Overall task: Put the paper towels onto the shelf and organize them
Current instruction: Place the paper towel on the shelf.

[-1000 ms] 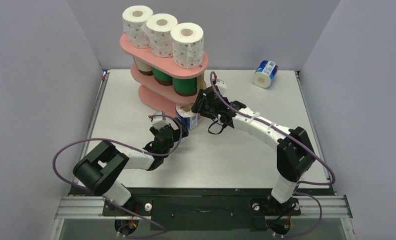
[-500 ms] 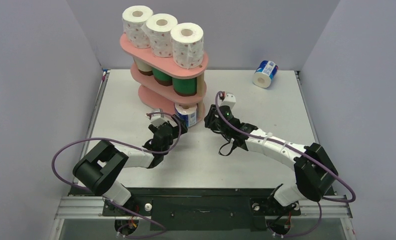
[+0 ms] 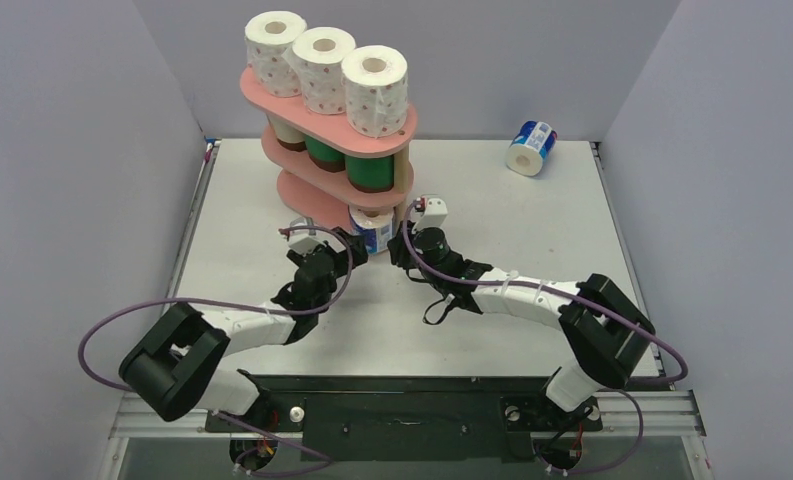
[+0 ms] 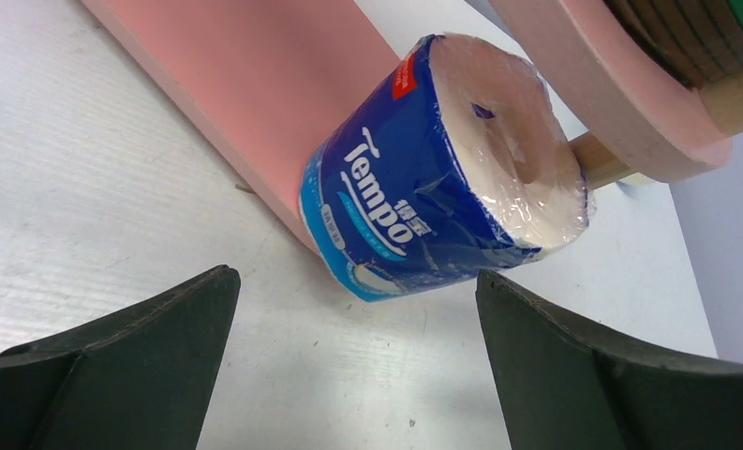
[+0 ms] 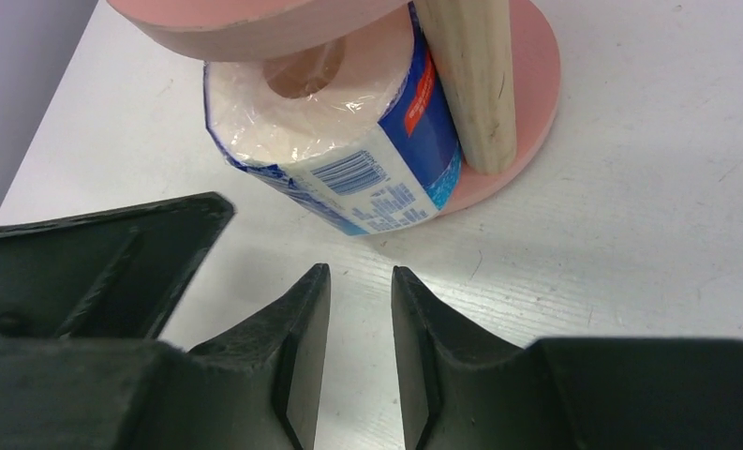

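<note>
Right gripper (image 5: 360, 272): black fingers pressed nearly together, pinching nothing, low over the white table (image 3: 492, 200). Left gripper (image 4: 353, 281): spread wide, empty. Both face a blue-and-white wrapped paper roll (image 4: 423, 178) standing on the bottom board of the salmon-pink three-tier wooden-post shelf (image 3: 400, 130), overhanging its edge. Top tier: three red-dotted white rolls (image 3: 324, 68). A second blue-and-white wrapped roll (image 3: 531, 147) lies at the far right, well apart.

White-black arms (image 3: 532, 293), purple cables (image 3: 172, 302)
</note>
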